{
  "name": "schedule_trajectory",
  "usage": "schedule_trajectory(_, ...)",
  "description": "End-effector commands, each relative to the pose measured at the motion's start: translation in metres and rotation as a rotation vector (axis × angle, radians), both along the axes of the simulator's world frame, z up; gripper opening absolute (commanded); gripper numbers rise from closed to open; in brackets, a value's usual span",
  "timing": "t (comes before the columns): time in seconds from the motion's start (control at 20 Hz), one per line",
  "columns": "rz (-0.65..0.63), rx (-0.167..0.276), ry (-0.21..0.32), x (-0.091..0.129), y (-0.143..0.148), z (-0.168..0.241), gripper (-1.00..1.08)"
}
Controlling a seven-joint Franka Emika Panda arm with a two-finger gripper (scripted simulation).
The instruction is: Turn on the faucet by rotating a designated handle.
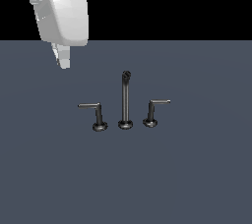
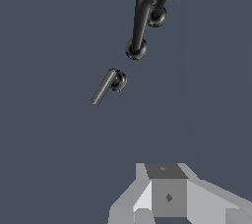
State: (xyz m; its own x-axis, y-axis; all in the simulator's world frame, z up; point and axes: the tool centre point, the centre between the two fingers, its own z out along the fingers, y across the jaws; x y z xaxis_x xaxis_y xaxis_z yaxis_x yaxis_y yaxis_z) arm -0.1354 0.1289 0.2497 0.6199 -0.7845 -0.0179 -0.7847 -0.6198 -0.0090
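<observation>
Grey worktop (image 1: 206, 179); faucet (image 1: 126, 101) untouched. Gripper (image 1: 63, 60) hovers well apart at 10 o'clock from handle (image 1: 96, 113); jaw state unclear. Approach, contact and turn all remain

dark glossy metal faucet (image 1: 125, 101), matt grey floor (image 1: 197, 179), smooth white claw (image 1: 63, 60).

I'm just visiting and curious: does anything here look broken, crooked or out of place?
Nothing stands out. The faucet's spout stands upright between its two levers, the handle and its twin, all on round bases. The gripper hangs off to the exterior view's left, touching nothing.
</observation>
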Motion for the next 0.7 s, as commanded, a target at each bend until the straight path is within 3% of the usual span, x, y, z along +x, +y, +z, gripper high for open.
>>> schedule_trajectory(0.0, -0.045, 0.001, -0.001, 0.009, 0.004, -0.012, -1.0)
schedule_trajectory(0.65, -0.25, -0.003, 0.0, 0.055, 0.013, -0.068, -1.0)
